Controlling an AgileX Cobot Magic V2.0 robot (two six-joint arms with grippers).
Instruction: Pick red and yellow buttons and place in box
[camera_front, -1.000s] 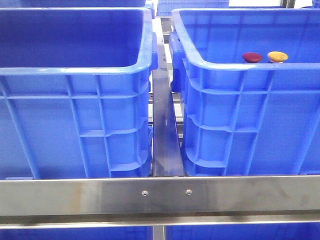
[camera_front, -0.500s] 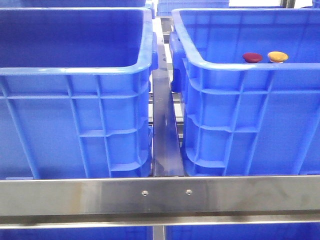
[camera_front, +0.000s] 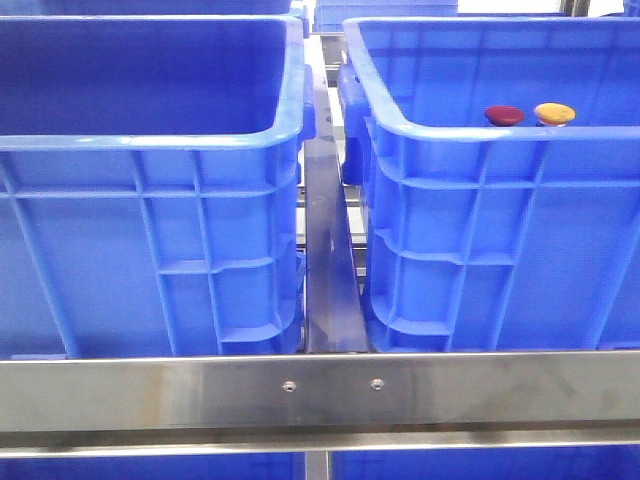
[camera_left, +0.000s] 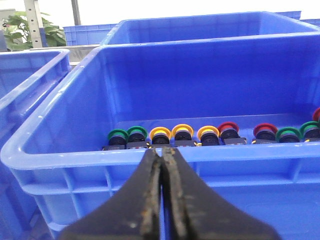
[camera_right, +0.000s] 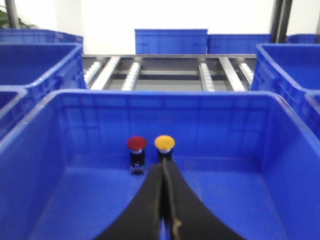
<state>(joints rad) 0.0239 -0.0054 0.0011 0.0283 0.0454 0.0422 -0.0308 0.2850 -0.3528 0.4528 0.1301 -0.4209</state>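
Your two small domed buttons, one dark red button (camera_front: 504, 115) and one orange-yellow button (camera_front: 555, 113), stand upright side by side inside the large bright-blue ribbed plastic crate (camera_front: 480, 135) on the right of the front view, near that crate's far wall. The right wrist view shows each cap on its own dark body, red (camera_right: 136, 144) beside yellow (camera_right: 164, 143), apart from each other; standing caps-up like this, they look easy to take from above.

Your right gripper (camera_right: 165, 172) is still back from the yellow cap, its black fingers pressed together and holding nothing. Your left gripper (camera_left: 162, 155) is likewise closed and empty, poised just outside the near rim of a second blue crate (camera_left: 150, 157).

Along that second crate's floor you have a row of ring-capped switches (camera_left: 200, 136): I count four green, three yellow and at least two red, with another red cut off at the edge.

A steel rail (camera_front: 320, 390) runs across in front of the crates.
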